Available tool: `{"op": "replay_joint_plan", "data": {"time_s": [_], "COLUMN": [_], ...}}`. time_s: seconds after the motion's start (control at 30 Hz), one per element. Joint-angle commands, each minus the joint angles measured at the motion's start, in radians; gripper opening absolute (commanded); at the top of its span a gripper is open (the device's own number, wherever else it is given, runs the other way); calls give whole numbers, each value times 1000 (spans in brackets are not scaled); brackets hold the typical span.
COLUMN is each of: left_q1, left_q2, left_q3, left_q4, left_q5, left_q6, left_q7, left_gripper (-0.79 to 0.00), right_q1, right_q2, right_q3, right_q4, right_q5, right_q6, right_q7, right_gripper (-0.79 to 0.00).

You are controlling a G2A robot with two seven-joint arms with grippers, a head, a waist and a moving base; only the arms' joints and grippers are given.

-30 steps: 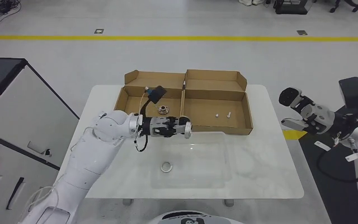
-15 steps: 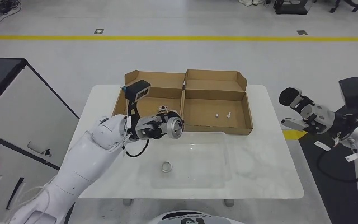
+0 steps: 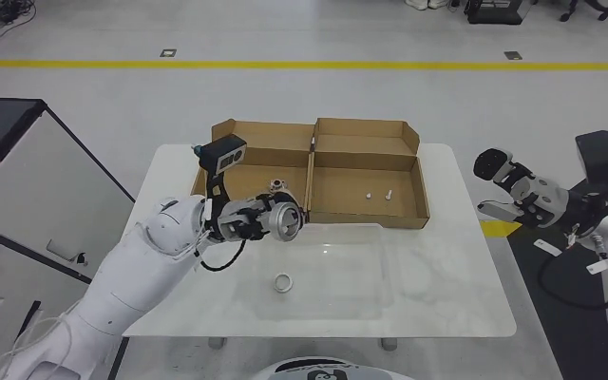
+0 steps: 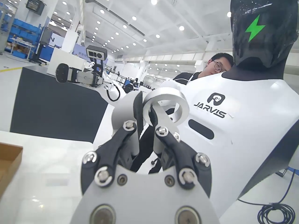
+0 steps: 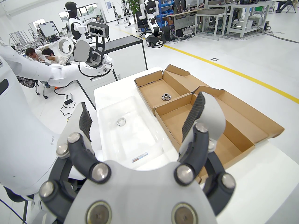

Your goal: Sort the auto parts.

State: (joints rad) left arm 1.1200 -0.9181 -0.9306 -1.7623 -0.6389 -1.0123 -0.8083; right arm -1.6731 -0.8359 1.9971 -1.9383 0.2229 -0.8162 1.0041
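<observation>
Clamping silver ring (image 4: 163, 94) by rim between left jaws.

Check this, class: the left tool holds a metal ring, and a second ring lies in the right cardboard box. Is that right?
Not quite. The second ring lies in the white tray, not in the right cardboard box, as the top view shows. The left tool does hold a metal ring.
</observation>
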Motion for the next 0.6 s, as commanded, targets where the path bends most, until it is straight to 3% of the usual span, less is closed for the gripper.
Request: {"op": "replay_joint_plan", "data": {"time_s": [0.0, 0.27, 0.57], "left_q1": [4, 48, 56], "left_q2": [-1, -9, -16], "left_q3": [-1, -12, -12], "left_q4": [-4, -105, -177], "left_q5": [2, -202, -310], "left_q6": [11, 0, 0], "left_q7": [10, 0, 0], "left_gripper": [-785, -785, -785], "right_q1": [0, 0, 0], "right_q2": [0, 0, 0], "right_q3": [0, 0, 0], "right_q4": [0, 0, 0], "right_q5": [0, 0, 0], "right_q6": [0, 0, 0], "right_q7": [0, 0, 0], "right_gripper": [0, 0, 0]}}
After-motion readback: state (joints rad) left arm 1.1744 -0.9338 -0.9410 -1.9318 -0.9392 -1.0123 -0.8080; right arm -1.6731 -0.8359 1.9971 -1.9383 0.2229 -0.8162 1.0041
